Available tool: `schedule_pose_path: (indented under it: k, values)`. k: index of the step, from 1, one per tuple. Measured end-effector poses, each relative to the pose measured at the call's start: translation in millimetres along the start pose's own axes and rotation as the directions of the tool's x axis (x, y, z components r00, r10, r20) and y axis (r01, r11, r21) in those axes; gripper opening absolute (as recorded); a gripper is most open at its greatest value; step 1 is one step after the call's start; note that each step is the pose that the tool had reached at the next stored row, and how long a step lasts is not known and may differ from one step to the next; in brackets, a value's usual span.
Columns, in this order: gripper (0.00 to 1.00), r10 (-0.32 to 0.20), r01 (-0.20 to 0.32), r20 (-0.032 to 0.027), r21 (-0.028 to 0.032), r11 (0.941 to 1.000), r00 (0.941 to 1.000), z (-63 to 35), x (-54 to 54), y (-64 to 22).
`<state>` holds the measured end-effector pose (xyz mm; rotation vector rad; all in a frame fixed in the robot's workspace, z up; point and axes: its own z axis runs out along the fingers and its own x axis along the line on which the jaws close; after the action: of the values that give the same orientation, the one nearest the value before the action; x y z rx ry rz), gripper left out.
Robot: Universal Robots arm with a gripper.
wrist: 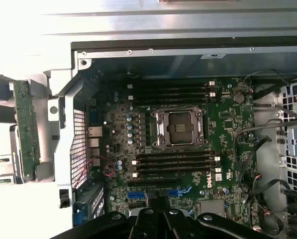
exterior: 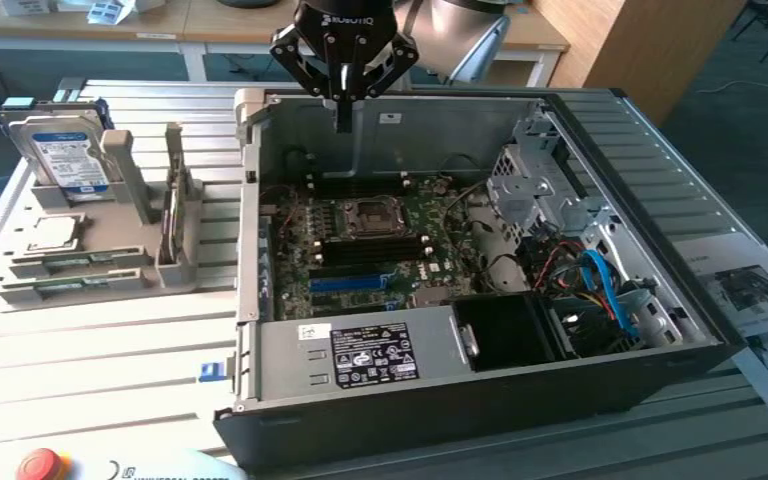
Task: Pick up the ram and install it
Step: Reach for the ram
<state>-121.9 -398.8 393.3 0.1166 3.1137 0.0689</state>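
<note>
The ram [exterior: 175,178] is a slim green board standing on edge in a grey holder [exterior: 177,250] on the exterior view's left, outside the computer case [exterior: 491,400]. In the wrist view the ram [wrist: 27,129] shows only in part at the far left edge. My gripper [exterior: 344,118] hangs shut and empty over the far part of the open case, well apart from the ram. Its dark fingers [wrist: 155,219] meet above the motherboard [wrist: 228,124]. Black memory slots [wrist: 175,162] lie on both sides of the processor socket [wrist: 180,127].
A blue-labelled hard drive [exterior: 67,150] stands upright in a grey stand at the far left of the exterior view. A square silver processor chip [exterior: 53,232] lies in front of it. Cables [exterior: 598,280] and a drive cage [exterior: 544,180] crowd the case's right side. A red button [exterior: 40,464] sits at the near edge.
</note>
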Motion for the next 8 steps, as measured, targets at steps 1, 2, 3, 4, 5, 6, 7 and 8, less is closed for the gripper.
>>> schedule_pose_path:
  k: [1,2,3,4,5,6,7,8]
  values:
    - [0.11,0.000,0.000,-0.0001,0.0001,1.0000,1.0000,0.0,0.0,0.0]
    - [0.11,0.000,0.000,0.0000,0.0000,1.0000,1.0000,0.0,0.0,0.0]
    - [0.11,0.000,0.000,-0.0001,0.0001,1.0000,1.0000,0.0,0.0,0.0]
    - [0.11,0.000,0.000,0.0000,0.0000,1.0000,1.0000,0.0,0.0,0.0]
    - [0.11,0.000,0.000,0.0000,0.0001,1.0000,1.0000,0.0,0.0,0.0]
    - [0.11,0.000,0.000,0.0000,0.0001,1.0000,1.0000,0.0,0.0,0.0]
    - [0.11,0.000,0.000,0.0000,0.0001,1.0000,1.0000,0.0,0.0,0.0]
    - [0.11,0.000,0.000,0.0000,0.0000,1.0000,1.0000,0.0,0.0,0.0]
